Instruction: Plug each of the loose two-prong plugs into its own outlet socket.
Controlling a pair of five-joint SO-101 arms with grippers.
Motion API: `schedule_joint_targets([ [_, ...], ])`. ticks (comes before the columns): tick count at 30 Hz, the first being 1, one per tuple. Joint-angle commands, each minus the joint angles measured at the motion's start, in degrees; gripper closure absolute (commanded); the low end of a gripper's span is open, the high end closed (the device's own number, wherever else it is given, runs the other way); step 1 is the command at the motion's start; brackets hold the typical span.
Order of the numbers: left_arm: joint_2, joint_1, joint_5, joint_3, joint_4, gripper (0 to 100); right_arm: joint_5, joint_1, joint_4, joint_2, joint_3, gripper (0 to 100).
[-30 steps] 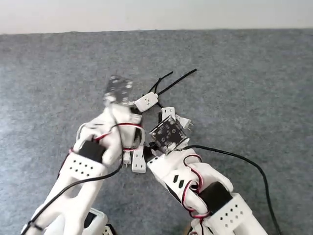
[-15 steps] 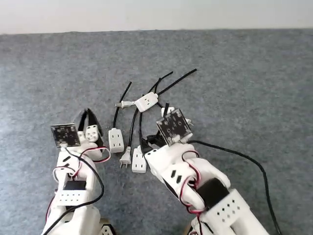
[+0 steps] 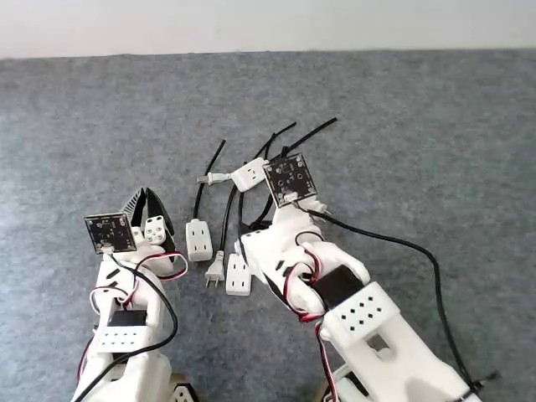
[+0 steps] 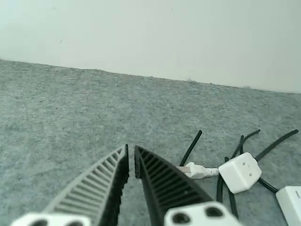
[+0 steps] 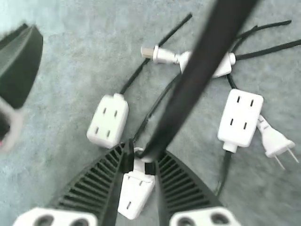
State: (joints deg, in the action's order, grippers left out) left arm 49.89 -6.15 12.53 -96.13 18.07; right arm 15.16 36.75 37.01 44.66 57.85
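Observation:
Several white outlet sockets and two-prong plugs on black cords lie on the grey carpet. My right gripper (image 5: 141, 154) is down over one outlet socket (image 5: 134, 188), shut on its cord end. That socket (image 3: 238, 276) lies beside a loose plug (image 3: 215, 270). Another socket (image 3: 198, 239) (image 5: 108, 120) lies just left of it. Farther back are a second plug (image 3: 207, 177) (image 5: 157, 54) and a socket (image 3: 251, 174). A further socket (image 5: 240, 117) has a plug (image 5: 273, 141) beside it. My left gripper (image 3: 145, 194) (image 4: 130, 148) hangs shut and empty, left of the cluster.
Bare grey carpet (image 3: 419, 109) surrounds the cords, and a pale wall (image 4: 150, 33) runs along the far edge. A black cable (image 3: 394, 247) trails from the right arm across the carpet to the right. A thick dark cable (image 5: 202, 61) crosses close in front of the right wrist camera.
The left arm pulled back from the middle of the cluster to the near left, then stayed. The right arm's wrist pushed forward over the sockets.

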Motion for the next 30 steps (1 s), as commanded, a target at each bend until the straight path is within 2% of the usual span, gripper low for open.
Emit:
schedule_joint_targets([
  [1,0.8,-0.4,0.6,0.6,1.4,98,2.5,0.0,-3.6,-2.4,-2.5,99.1],
  [12,0.8,-0.4,0.6,0.6,1.3,98,3.5,0.0,-5.5,-9.2,-2.6,99.1],
  [24,0.8,-0.4,0.4,0.6,-0.2,98,3.5,3.5,-5.4,-10.1,-2.3,99.1],
  [30,0.7,-0.4,0.4,0.6,-0.3,98,3.5,2.9,-5.0,-10.2,-1.9,99.1],
])
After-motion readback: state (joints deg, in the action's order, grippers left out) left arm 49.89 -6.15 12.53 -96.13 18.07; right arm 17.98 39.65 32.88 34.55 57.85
